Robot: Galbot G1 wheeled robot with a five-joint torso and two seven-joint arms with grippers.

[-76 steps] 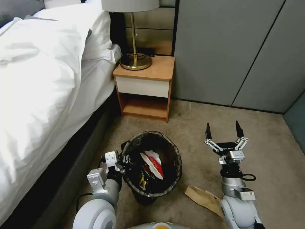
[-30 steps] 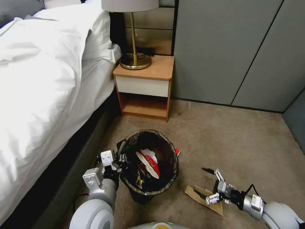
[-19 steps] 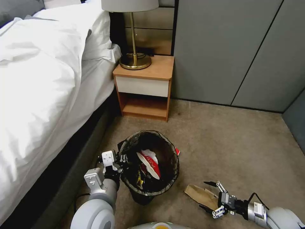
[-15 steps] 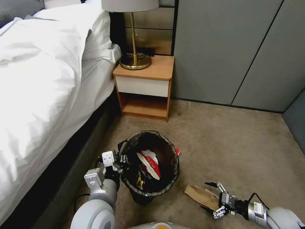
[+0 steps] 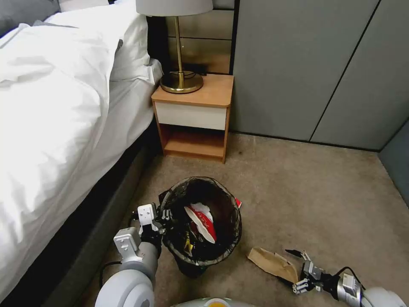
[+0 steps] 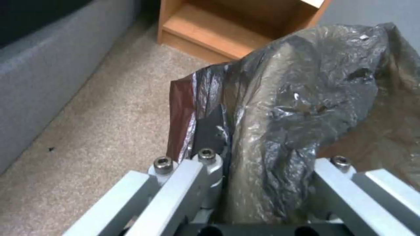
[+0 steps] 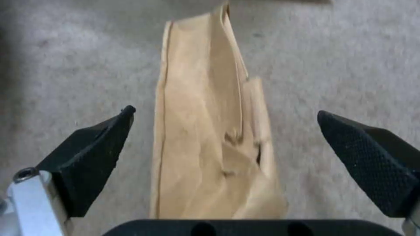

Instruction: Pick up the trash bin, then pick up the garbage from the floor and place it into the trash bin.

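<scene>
At the far left the white bed [image 5: 55, 106] runs along the carpet [image 5: 306, 187], with a wooden nightstand [image 5: 194, 115] and a brass lamp [image 5: 181, 81] beyond. The left gripper [image 5: 164, 217] is clamped on the left rim of the trash bin [image 5: 230, 213], pinching the dark bag liner [image 6: 297, 98]; red-and-white packets [image 5: 203, 219] lie inside. Right of the bin, the brown paper bag [image 5: 272, 264] lies flat on the carpet (its near end between the fingers). The right gripper [image 5: 294, 267] sits low there, spread wide, its black fingertips [image 7: 94, 144] either side of the bag.
</scene>
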